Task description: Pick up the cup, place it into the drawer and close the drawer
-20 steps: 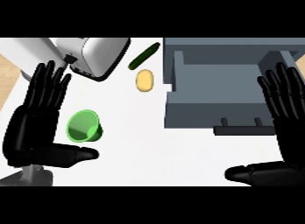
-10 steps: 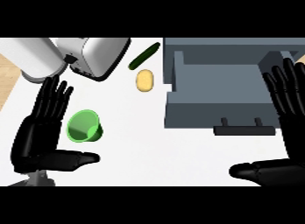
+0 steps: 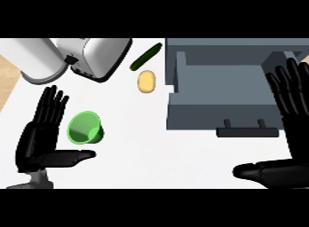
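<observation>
- Head view, stage of task: nothing done yet, by my reading. The cup (image 3: 85, 128) is not lifted, and the drawer (image 3: 224, 91) stands pulled out, waiting.
- Cup: green, standing upright on the white surface (image 3: 157, 150), mouth up, well apart from the drawer. Nothing visible inside it.
- Left robot hand (image 3: 44, 137): fingers straight and spread wide, thumb out below the cup, holding nothing. Cup sits just beside the palm, between fingers and thumb; whether they touch cannot be told.
- Right robot hand (image 3: 295, 128): fingers straight and spread wide, holding nothing, at the right edge beside the drawer, resting.
- Drawer: grey, open, with a dark handle (image 3: 247, 131) on its near front. The part of the inside that shows holds nothing.
- Other items on the surface: a yellowish potato-like piece (image 3: 147, 81) and a dark green cucumber (image 3: 146, 56), both just left of the drawer; a silver toaster (image 3: 99, 56) at upper left.
- Remaining: grasp the cup, carry it right, set it in the drawer, push the front shut.
</observation>
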Available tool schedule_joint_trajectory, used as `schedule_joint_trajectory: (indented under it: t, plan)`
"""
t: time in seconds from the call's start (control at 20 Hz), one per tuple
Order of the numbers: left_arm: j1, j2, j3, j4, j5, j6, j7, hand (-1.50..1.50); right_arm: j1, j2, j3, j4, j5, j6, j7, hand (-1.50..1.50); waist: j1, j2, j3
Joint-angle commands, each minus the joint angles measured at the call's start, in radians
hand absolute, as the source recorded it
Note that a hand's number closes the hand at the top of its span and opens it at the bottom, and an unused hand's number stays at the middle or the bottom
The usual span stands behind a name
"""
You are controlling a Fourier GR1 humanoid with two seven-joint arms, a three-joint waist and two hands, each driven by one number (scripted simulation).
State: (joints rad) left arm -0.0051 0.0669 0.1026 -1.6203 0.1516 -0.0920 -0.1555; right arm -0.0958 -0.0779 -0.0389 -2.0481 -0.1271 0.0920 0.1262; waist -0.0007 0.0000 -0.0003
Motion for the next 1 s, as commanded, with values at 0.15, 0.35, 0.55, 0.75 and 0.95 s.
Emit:
schedule_joint_trajectory:
  t: [0.15, 0.35, 0.55, 0.75, 0.95]
  plan:
    - [0.021, -0.019, 0.005, 0.226, -0.052, -0.03, -0.211, -1.5, 0.01, 0.001, -0.014, 0.039, -0.003, 0.024, -0.064, -1.5, -0.001, 0.001, 0.0]
    - [-0.074, 0.044, 0.062, 0.291, -0.012, -0.057, -0.17, -1.5, -0.008, 0.008, 0.023, -0.051, 0.011, -0.017, 0.065, -1.5, -0.001, 0.0, 0.0]
    - [-0.092, 0.013, 0.044, 0.408, -0.06, -0.024, -0.244, -1.5, -0.047, 0.002, 0.013, -0.002, 0.017, -0.01, 0.04, -1.5, -0.001, 0.0, 0.0]
    - [-0.054, 0.055, 0.079, 0.464, -0.02, -0.106, -0.319, -1.5, 0.039, -0.025, -0.053, 0.011, -0.045, 0.063, -0.05, -1.5, -0.001, 0.0, 0.0]
    - [-0.133, 0.079, 0.112, 0.603, -0.018, -0.108, -0.383, -1.5, 0.041, 0.008, 0.008, -0.035, -0.009, 0.03, -0.004, -1.5, -0.002, 0.0, 0.0]
